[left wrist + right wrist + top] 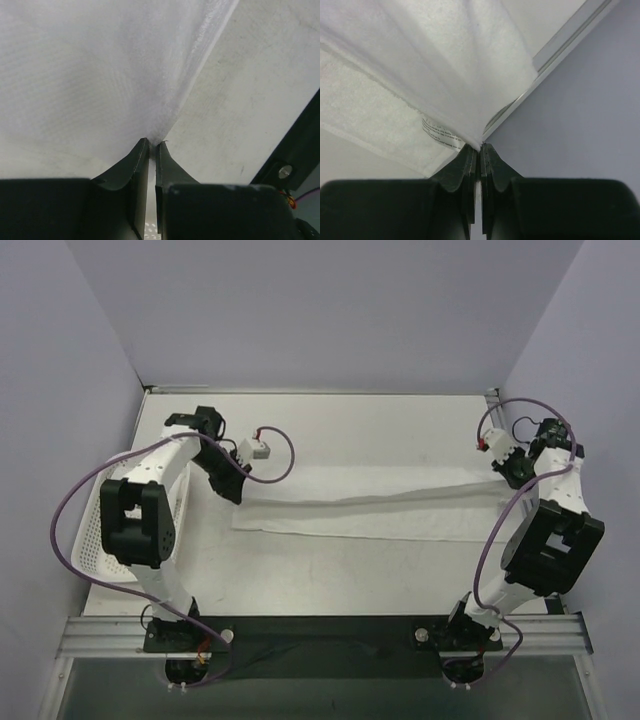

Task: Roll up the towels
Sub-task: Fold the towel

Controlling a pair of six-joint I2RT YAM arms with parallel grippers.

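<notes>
- A white perforated basket (pixel 88 540) sits at the far left of the top view on the table (pixel 350 575), partly hidden behind the left arm (pixel 140 525).
- The left arm reaches up and to the right of the frame, with a purple cable (pixel 62 530) looping round it.
- The left pincer (pixel 152 145) is at the towel's left end. Its jaws are nearly together, with only a thin slit between them, and they nip the white cloth right at the tips.
- In the left wrist view the fabric fans out from that pinch and fills the upper left of the frame, with bare table on the right.
- The towel (pixel 370 508) lies across the middle of the table as a long white band running from left centre to right centre. Its lower part lies flat on the table, and its upper edge is drawn taut between the two pincers.
- A small printed tag (pixel 440 134) shows on the towel in the right wrist view, just left of the fingertips.
- The right pincer (pixel 480 146) is at the towel's right end, its jaws pressed together on a corner of the cloth, which spreads up and to the left from them.
- Beside that pinch a metal rail (pixel 560 45) marks the table edge, with the lilac wall (pixel 585 115) to its right.
- The right arm (pixel 550 540) stands at the right of the top view, bent up toward the upper right.
</notes>
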